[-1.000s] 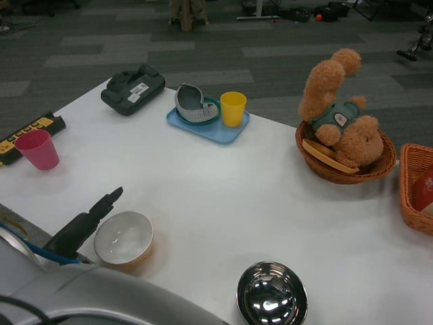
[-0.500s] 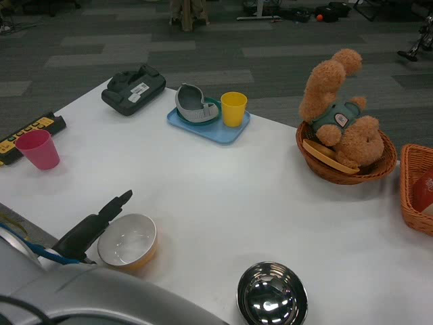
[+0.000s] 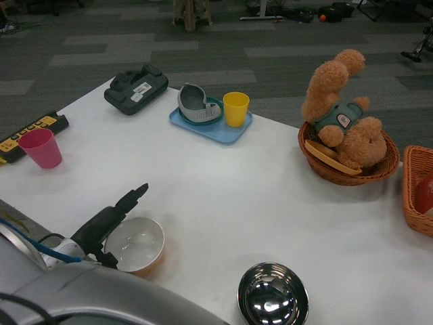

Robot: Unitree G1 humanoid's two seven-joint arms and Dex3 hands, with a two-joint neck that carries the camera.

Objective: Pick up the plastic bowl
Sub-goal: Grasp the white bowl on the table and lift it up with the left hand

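Bowl: the plastic bowl (image 3: 135,244) sits on the table (image 3: 223,183), near edge, left of the steel bowl (image 3: 272,295).
Left hand: your left hand (image 3: 110,221) touches its left rim, fingers extended; whether it grips, you cannot tell.
Risk: a one-sided push could slide or tip it.

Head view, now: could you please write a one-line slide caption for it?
Left hand reaches along the plastic bowl on the white table, fingers extended past its rim.

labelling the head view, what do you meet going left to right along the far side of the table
pink cup → dark grey device → blue tray with yellow cup → round basket holding teddy bear → square basket
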